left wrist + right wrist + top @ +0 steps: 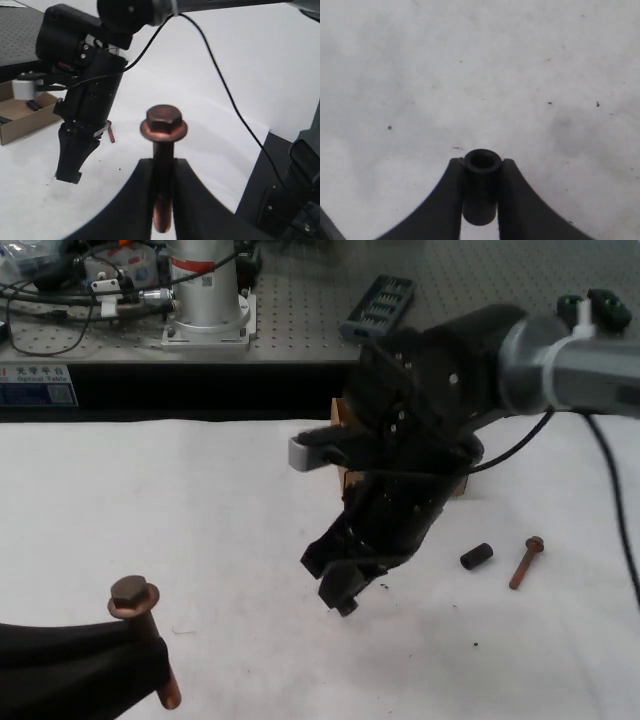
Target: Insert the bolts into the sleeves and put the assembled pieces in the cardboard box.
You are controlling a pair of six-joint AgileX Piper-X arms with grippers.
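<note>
Bolt (163, 145) in left pincer (162, 161) (head up), sleeve (481, 192) in right pincer (481, 161)

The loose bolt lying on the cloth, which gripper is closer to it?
Right. The right gripper, holding a sleeve, hangs above the cloth not far from the loose bolt; the left gripper, clamping another bolt, is much farther away.
</note>
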